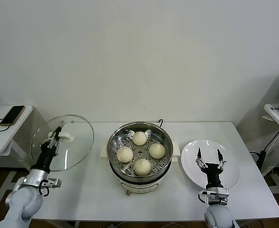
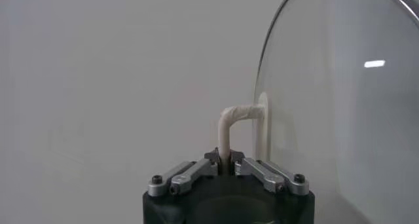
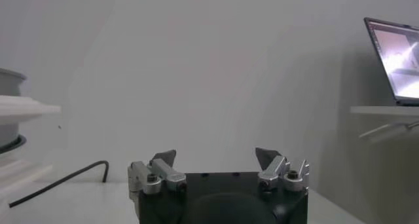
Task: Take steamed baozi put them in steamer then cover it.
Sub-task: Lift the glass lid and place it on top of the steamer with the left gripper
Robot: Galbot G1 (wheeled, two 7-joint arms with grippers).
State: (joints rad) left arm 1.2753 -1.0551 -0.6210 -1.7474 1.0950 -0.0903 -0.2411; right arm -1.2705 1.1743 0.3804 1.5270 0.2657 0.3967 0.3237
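The steamer (image 1: 113, 145), a shiny steel pot on a white base, stands mid-table. Several pale baozi (image 1: 139, 138) lie on its perforated tray. Left of the pot, my left gripper (image 1: 54, 139) holds the round glass lid (image 1: 78, 142) up off the table, tilted on edge. In the left wrist view that gripper (image 2: 224, 158) is shut on the lid's white handle (image 2: 230, 120), with the glass lid (image 2: 340, 101) beside it. My right gripper (image 1: 209, 154) stands open over the bare white plate (image 1: 232, 168); nothing lies between my right gripper's (image 3: 216, 156) jaws in its wrist view.
A phone (image 1: 12, 115) lies on a small side table at far left. A laptop (image 3: 396, 58) sits on a stand at far right. A black cable (image 1: 161, 122) runs behind the pot. The steamer's side (image 3: 10, 91) shows in the right wrist view.
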